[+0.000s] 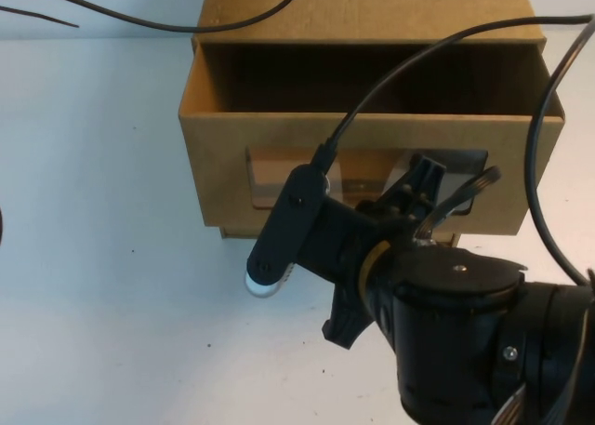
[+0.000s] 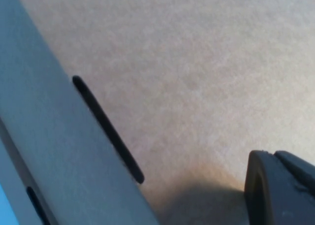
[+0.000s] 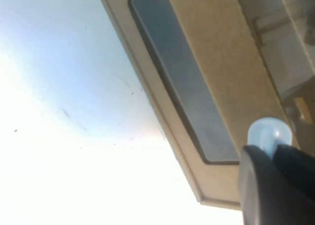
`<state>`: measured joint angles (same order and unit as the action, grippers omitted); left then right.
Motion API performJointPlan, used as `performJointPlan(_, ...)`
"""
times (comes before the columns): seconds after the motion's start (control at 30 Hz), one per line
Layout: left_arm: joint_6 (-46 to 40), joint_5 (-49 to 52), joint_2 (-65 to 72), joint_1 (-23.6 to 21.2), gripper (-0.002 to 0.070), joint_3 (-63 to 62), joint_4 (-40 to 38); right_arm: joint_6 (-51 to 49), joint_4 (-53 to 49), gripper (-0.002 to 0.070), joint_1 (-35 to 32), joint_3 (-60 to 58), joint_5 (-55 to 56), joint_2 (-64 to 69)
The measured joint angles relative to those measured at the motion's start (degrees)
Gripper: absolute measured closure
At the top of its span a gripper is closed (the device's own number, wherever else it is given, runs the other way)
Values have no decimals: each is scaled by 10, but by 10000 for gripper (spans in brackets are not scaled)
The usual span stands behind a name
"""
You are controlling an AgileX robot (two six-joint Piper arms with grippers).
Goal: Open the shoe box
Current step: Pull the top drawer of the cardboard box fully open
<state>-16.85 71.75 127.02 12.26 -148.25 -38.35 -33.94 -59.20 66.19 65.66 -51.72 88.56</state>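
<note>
Drawer (image 1: 223,160) of box (image 1: 367,11) stands partly out on tabletop (image 1: 93,211). Right pincer (image 1: 437,179) clenched at drawer front. Pull straight back toward robot, level, no twisting. Left pincer (image 2: 283,185) close against cardboard, state impossible to tell; brace box there.

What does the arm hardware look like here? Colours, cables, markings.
Right gripper, at the brown cardboard shoe box's drawer front: slim and black on an all-black arm, round joint housing with a silver screw, yellow ring, black camera bracket with a black cable and pale rounded tip. Left gripper, seen only by its wrist camera near a tan surface: black, rounded edges.
</note>
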Motion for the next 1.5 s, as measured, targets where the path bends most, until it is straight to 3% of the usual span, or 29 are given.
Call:
performJointPlan(0.3, 0, 0, 2, 0, 680, 0, 6, 5, 14, 662, 0, 0, -3, -9)
performJointPlan(0.5, 0, -5, 2, 20, 680, -5, 64, 13, 24, 662, 11, 0, -14, -12)
performJointPlan(1.17, 0, -9, 2, 25, 680, -6, 74, 24, 73, 663, 139, 0, -136, -40)
performJointPlan(1.5, 0, -10, 2, 25, 680, -6, 74, 25, 114, 663, 154, 0, -157, -43)
